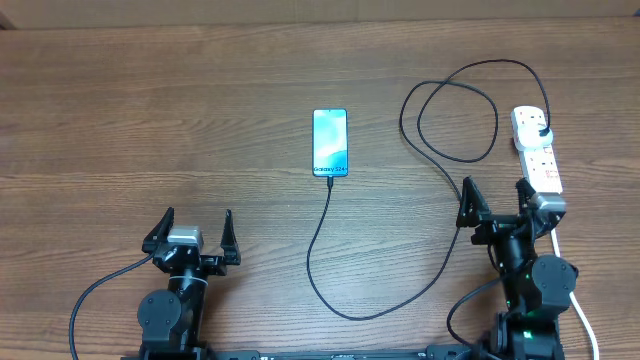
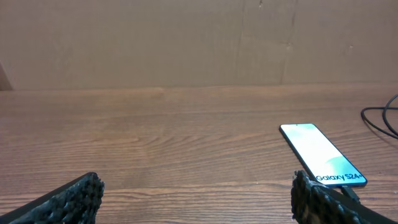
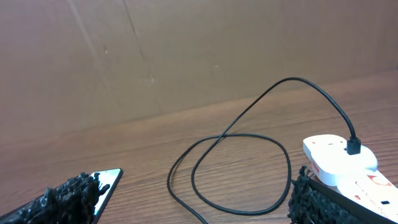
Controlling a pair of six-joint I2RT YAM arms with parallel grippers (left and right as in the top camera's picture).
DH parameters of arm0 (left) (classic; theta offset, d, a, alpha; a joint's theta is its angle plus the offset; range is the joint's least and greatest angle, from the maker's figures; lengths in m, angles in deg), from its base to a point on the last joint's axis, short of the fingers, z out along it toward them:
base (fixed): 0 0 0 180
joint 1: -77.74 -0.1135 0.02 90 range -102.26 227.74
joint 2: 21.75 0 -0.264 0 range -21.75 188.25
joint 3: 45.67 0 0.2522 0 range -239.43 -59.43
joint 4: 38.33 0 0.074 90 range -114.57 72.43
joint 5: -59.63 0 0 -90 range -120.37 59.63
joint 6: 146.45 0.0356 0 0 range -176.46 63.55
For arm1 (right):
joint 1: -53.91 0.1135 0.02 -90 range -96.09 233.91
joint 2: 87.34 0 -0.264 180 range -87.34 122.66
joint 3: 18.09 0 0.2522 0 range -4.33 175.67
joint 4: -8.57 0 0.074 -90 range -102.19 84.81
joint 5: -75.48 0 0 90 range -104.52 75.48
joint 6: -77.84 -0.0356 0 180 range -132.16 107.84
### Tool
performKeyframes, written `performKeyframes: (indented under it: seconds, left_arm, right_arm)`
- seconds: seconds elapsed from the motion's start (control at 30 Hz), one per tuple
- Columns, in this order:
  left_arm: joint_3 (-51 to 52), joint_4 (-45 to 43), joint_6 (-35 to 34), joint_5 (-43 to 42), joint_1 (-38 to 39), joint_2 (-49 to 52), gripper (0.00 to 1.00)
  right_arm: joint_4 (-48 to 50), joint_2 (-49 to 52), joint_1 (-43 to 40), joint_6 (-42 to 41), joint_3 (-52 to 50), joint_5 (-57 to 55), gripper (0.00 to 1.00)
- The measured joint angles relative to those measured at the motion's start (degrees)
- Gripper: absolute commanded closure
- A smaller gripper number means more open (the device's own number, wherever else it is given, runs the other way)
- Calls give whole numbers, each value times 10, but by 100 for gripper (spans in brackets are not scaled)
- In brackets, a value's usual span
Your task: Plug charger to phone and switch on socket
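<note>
Wood table (image 1: 150, 110): your left gripper (image 1: 196, 222) and right gripper (image 1: 497, 202) both gape empty; charger (image 1: 310, 250) runs from phone (image 1: 330, 141) to socket (image 1: 540, 155).

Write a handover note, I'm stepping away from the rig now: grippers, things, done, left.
Left gripper: open, empty.
Right gripper: open, empty, just short of the power strip.
Phone lies flat mid-table, screen up. Charger cable runs from its plug in the strip to the phone's near end.
Done: cable looks connected at both ends.
Left: switching the strip on. Whether it is already on cannot be read here, so check first.
</note>
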Motion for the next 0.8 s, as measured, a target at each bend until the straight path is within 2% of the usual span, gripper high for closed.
performKeyframes:
  seconds: [0.13,0.3,0.53,0.8]
  left_arm:
    - [0,0,0,0,0,0,0]
    - [0,0,0,0,0,0,1]
    - [0,0,0,0,0,0,1]
    - [0,0,0,0,0,0,0]
  right_arm:
    - [-3,-37,0,0,-23,0,0]
    - [-60,-88,6,0,-30,-9,0]
    - [-85,-106,11,2,-30,-14,0]
    - [-181,-166,11,3,-30,-23,0]
